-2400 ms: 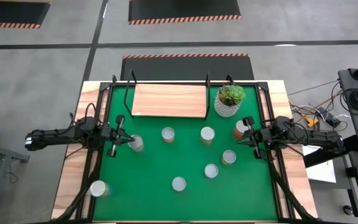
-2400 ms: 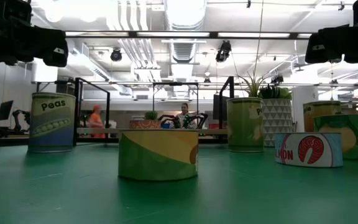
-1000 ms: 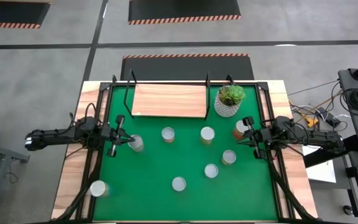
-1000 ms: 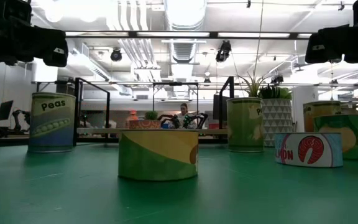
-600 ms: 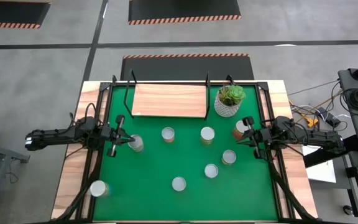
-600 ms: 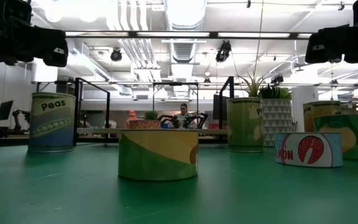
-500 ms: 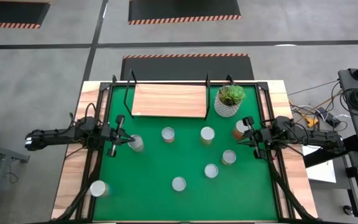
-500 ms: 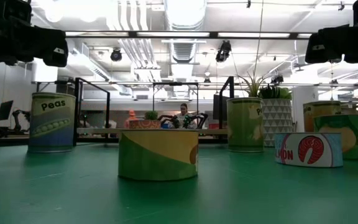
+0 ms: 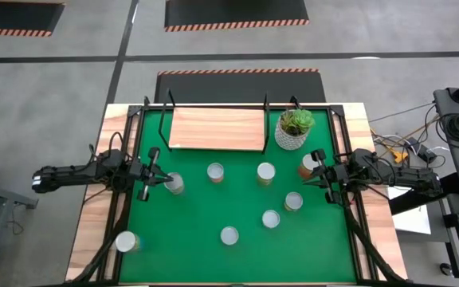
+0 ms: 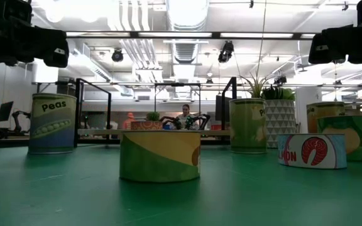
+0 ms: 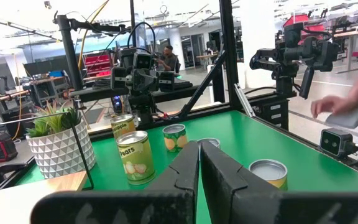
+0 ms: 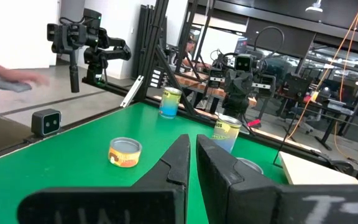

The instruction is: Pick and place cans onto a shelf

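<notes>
Green mat (image 9: 237,255) filling the table, wooden shelf (image 9: 216,129) bare at the far edge, up and inward from both claws, white plant pot (image 9: 292,131) just beside its right end. Nothing shelved yet — task looks barely begun.

Left gripper (image 9: 163,182) closed on nothing, tips in the air, well above a can (image 9: 174,184). Right gripper (image 9: 308,182) likewise pinched shut and empty, an orange-sided can (image 9: 308,166) below its tips on the shelf side, another can (image 9: 293,202) just on the near side.

Between the two claws, two cans (image 9: 216,172) in a row, two more nearer the front edge, and one stray can (image 9: 126,241) off the mat on bare wood, closer to the front edge than the left claw.

Handling, as a guess: stiff tins, smooth-sided and a bit slippery, probably weighty if full, not fragile. Best taken across the label at mid-height, jaws opened wide first — silver lids offering no purchase, and short tins like the salmon can (image 10: 311,150) leaving little wall to pinch.
</notes>
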`<state>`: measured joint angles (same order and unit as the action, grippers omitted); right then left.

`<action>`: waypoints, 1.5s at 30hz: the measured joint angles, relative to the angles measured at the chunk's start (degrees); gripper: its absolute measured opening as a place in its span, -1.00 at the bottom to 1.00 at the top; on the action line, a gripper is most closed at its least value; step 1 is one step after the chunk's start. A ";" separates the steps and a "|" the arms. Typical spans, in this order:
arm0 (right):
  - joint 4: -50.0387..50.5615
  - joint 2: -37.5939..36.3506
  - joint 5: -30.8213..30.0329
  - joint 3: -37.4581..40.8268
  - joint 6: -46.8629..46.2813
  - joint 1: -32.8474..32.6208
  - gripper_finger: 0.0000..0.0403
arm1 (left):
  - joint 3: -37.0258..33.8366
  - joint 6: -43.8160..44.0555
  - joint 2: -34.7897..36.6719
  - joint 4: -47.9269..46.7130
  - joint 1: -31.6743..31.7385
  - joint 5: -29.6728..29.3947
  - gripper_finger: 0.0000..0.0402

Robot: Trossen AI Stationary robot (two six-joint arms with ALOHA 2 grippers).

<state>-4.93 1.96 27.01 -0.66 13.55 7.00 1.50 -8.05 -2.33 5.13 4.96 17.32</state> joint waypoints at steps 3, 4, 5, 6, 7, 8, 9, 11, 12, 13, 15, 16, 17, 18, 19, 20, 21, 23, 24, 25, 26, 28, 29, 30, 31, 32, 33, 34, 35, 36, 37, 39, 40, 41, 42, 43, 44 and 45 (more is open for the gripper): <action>0.00 0.01 -0.01 -0.01 -0.05 -0.02 -0.91 | -0.01 0.01 -0.01 0.00 -0.01 0.00 -1.00; 0.00 0.02 -0.01 0.02 -0.03 0.00 -0.91 | 0.00 0.02 0.00 0.00 0.01 0.00 -1.00; 0.00 0.02 0.00 0.00 0.03 -0.01 -0.91 | 0.00 0.00 0.00 0.00 0.01 0.00 -1.00; 0.00 0.01 0.00 0.01 0.41 -0.02 -0.91 | 0.00 0.02 -0.02 0.00 0.01 0.00 -1.00; 0.00 0.01 -0.01 0.01 1.35 -0.01 -0.91 | 0.00 0.00 0.00 0.02 -0.01 0.00 -1.00; 0.00 0.02 -0.02 0.00 2.94 -0.01 -0.91 | 0.00 0.00 -0.02 0.02 -0.01 0.00 -1.00; 0.00 0.00 -0.02 0.00 4.40 0.01 -0.91 | 0.00 0.01 -0.02 0.02 -0.01 0.00 -1.00; 0.00 0.00 -0.03 0.00 6.25 -0.01 -0.91 | 0.00 0.02 -0.01 0.00 0.01 0.00 -1.00; -0.01 -0.01 -0.04 0.01 6.53 0.01 -0.91 | 0.00 0.02 -0.01 0.02 0.02 0.00 -1.00; 0.00 -0.01 -0.05 0.00 6.26 -0.02 -0.91 | 0.00 0.00 0.01 0.00 -0.01 0.00 -1.00; -0.02 0.02 -0.03 0.02 5.33 0.00 -0.91 | 0.00 0.00 0.01 0.00 0.02 0.00 -1.00; 0.00 0.02 -0.03 0.02 4.72 0.01 -0.91 | 0.00 0.00 0.00 0.00 0.02 0.00 -1.00; 0.00 0.02 -0.03 0.01 4.02 0.00 -0.91 | 0.00 0.01 -0.02 0.01 -0.01 0.00 -1.00; -0.03 0.02 -0.04 0.01 3.45 -0.01 -0.91 | 0.00 0.00 -0.01 0.02 0.01 0.00 -1.00; -0.07 0.02 -0.03 0.01 2.03 -0.02 -0.91 | 0.00 0.01 0.00 0.30 -0.01 -0.15 -1.00; -0.11 0.01 0.00 0.00 -0.78 -0.05 -0.91 | -0.02 0.32 -0.02 1.27 -0.01 -0.53 -1.00; -0.11 0.00 0.04 0.01 -5.49 -0.13 -0.91 | -0.02 1.56 -0.02 2.77 -0.01 -1.11 -1.00; -0.13 0.02 -0.03 0.02 -16.61 -0.15 -0.91 | -0.02 5.48 0.01 5.96 0.02 -1.46 -1.00; -0.20 0.00 -0.14 0.02 -20.58 -0.15 -0.91 | 0.00 7.71 0.00 7.42 0.02 -1.42 -1.00; -0.22 0.00 -0.22 0.02 -23.11 -0.13 -0.91 | -0.02 10.49 -0.02 9.04 0.01 -1.43 -1.00; -0.20 -0.01 -0.25 0.02 -23.63 -0.13 -0.91 | -0.02 13.64 0.01 10.63 -0.01 -1.40 -1.00; -0.17 -0.01 -0.25 0.01 -23.51 -0.13 -0.91 | 0.00 18.81 0.01 13.42 0.02 -1.42 -1.00; -0.17 -0.01 -0.25 0.01 -23.51 -0.13 -0.91 | -0.01 19.54 0.00 14.69 0.02 -1.47 -1.00; -0.20 -0.01 -0.25 0.02 -23.75 -0.13 -0.91 | -0.02 19.74 -0.02 16.12 -0.01 -1.75 -1.00; -0.28 -0.01 -0.25 0.02 -24.22 -0.13 -0.91 | -0.02 19.62 -0.02 17.69 -0.01 -2.24 -1.00; -0.49 -0.01 -0.24 0.01 -24.55 -0.13 -0.91 | -0.02 19.49 0.00 19.30 0.01 -3.01 -1.00; -0.62 -0.01 -0.25 0.02 -24.95 -0.13 -0.91 | 0.00 19.41 0.01 20.46 0.02 -3.32 -1.00; -0.66 -0.01 -0.25 0.00 -25.50 -0.13 -0.91 | -0.01 19.10 0.01 21.31 0.02 -3.37 -1.00; -0.78 -0.01 -0.26 0.01 -25.64 -0.13 -0.91 | -0.02 18.61 0.01 21.88 0.02 -3.37 -1.00; -1.11 -0.01 -0.27 0.01 -25.63 -0.13 -0.91 | -0.02 17.99 0.01 22.23 0.01 -3.38 -1.00; -1.51 -0.01 -0.27 0.02 -25.63 -0.13 -0.91 | 0.00 17.36 0.01 22.32 0.00 -3.42 -1.00; -1.90 -0.01 -0.27 0.02 -25.63 -0.13 -0.91 | 0.00 16.65 0.01 22.05 -0.01 -4.39 -1.00; -1.96 -0.01 -0.27 0.02 -25.63 -0.13 -0.91 | -0.01 16.61 0.01 21.85 0.02 -5.18 -1.00; -2.05 -0.01 -0.27 0.00 -25.63 -0.13 -0.91 | 0.00 16.57 -0.09 21.68 0.00 -6.24 -1.00; -2.07 -0.01 -0.28 0.01 -25.57 -0.13 -0.91 | -0.01 16.55 -0.29 21.51 -0.01 -7.53 -1.00; -2.19 0.00 -0.55 0.01 -25.36 -0.13 -0.91 | -0.03 16.55 -0.57 21.36 0.02 -8.72 -1.00; -2.38 0.00 -1.33 0.02 -24.97 -0.13 -0.91 | -0.04 16.55 -0.97 21.33 0.02 -9.81 -1.00; -2.76 -0.01 -2.64 0.02 -24.93 -0.13 -0.91 | -0.04 16.55 -1.44 21.28 0.02 -10.71 -1.00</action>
<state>-7.69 1.96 24.37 -0.64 -11.38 6.87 1.45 8.50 -3.78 26.41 4.97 6.61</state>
